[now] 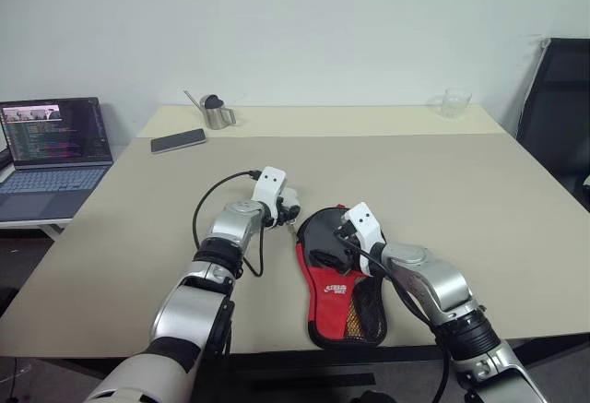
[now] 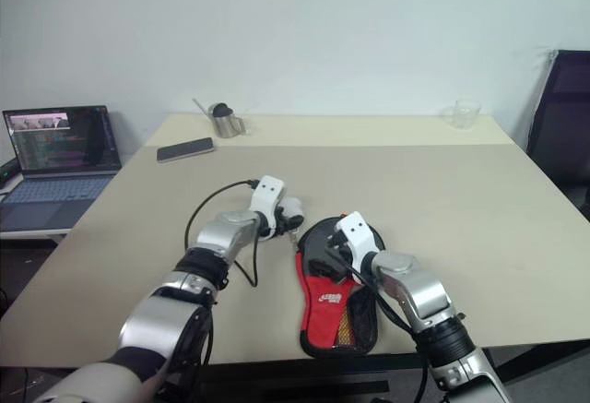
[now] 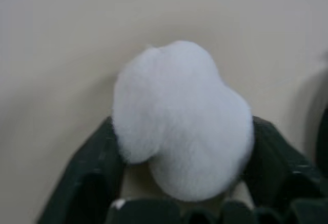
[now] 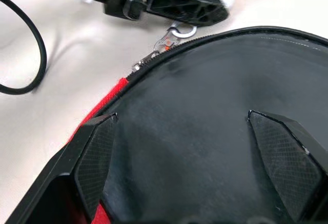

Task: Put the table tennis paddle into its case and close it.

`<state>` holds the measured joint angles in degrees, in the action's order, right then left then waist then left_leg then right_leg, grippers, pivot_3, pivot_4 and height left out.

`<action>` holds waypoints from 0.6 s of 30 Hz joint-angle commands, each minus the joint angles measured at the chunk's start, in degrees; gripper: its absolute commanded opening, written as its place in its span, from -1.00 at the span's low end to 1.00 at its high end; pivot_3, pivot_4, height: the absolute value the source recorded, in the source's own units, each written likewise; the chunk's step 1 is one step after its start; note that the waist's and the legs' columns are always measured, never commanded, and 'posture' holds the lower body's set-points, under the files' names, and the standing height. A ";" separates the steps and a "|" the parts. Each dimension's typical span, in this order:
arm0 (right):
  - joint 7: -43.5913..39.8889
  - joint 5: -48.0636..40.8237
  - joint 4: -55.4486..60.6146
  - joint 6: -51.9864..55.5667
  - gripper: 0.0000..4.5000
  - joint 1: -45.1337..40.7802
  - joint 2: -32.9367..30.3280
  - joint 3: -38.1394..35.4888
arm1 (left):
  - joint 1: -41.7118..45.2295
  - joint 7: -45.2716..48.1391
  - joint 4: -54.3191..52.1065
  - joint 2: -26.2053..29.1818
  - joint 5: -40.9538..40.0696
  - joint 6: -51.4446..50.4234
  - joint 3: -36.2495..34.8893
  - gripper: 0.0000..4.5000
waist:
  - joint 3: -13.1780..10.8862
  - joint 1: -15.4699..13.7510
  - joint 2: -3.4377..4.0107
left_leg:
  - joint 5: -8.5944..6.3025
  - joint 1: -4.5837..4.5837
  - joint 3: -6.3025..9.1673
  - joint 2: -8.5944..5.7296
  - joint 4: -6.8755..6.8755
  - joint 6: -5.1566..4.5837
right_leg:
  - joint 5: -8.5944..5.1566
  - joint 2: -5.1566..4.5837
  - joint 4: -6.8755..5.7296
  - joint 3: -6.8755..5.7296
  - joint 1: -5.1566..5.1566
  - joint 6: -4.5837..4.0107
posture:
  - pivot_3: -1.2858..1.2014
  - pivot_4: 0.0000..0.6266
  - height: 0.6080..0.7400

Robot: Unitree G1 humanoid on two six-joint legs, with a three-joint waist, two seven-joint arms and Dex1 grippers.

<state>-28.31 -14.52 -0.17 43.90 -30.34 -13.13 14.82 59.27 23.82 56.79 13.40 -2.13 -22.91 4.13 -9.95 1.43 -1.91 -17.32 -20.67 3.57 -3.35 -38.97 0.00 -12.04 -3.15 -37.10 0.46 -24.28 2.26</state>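
Your left gripper [image 3: 179,203] fingers bracket the pom-pom [image 3: 179,119] to draw the zipper; your right gripper [image 4: 195,157], fingers spread, steadies the case [image 1: 336,283] on the table [image 1: 461,191].

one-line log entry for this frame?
left gripper: around pom-pom | right gripper: open, over case | zipper pull: at case's top edge

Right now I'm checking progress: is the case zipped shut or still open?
Cannot tell fully. The case lies flat on the table, its zipper closed along the edge seen from the right wrist; the rest is hidden.
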 commanded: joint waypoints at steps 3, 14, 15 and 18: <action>0.02 0.13 -0.10 3.08 1.00 -0.03 0.79 0.17 | 6.94 -0.11 5.81 -0.64 2.01 5.60 -0.25 -0.50 | 0.00 0.09 0.00 | 0.00 -0.02 0.02 0.01 0.01 0.00 | 0.00 0.00 0.01 -0.02 -0.01 0.00 | 0.03 -0.52 1.00; -0.84 -0.27 2.95 6.62 1.00 -0.18 1.33 1.99 | 17.58 -3.77 19.30 -3.38 12.93 17.19 5.16 -0.88 | -0.01 0.14 -0.01 | -0.01 -0.11 0.04 0.00 0.02 0.00 | 0.00 0.01 0.07 -0.14 -0.06 0.01 | 0.03 -0.52 1.00; -0.93 -0.41 3.54 7.18 1.00 -0.05 1.36 2.19 | 17.98 -4.94 19.90 -3.92 15.02 18.12 6.68 -0.88 | 0.00 0.14 -0.01 | -0.01 -0.13 0.05 0.00 0.02 0.00 | 0.00 0.01 0.07 -0.14 -0.07 0.01 | 0.03 -0.52 1.00; -0.68 -0.87 6.02 9.21 1.00 0.96 1.62 2.68 | 18.39 -8.45 21.20 -5.59 22.47 21.33 12.69 -0.88 | -0.01 0.15 -0.01 | -0.01 -0.14 0.06 -0.01 0.03 -0.01 | -0.01 0.01 0.07 -0.15 -0.08 0.01 | 0.03 -0.52 1.00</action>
<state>-28.70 -14.70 4.57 50.79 -30.59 -11.92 16.12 74.95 17.91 78.47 8.11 16.44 -4.43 14.28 -9.95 1.58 -1.92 -17.33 -20.82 3.62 -3.35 -38.94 -0.01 -12.05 -3.14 -37.03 0.31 -24.36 2.27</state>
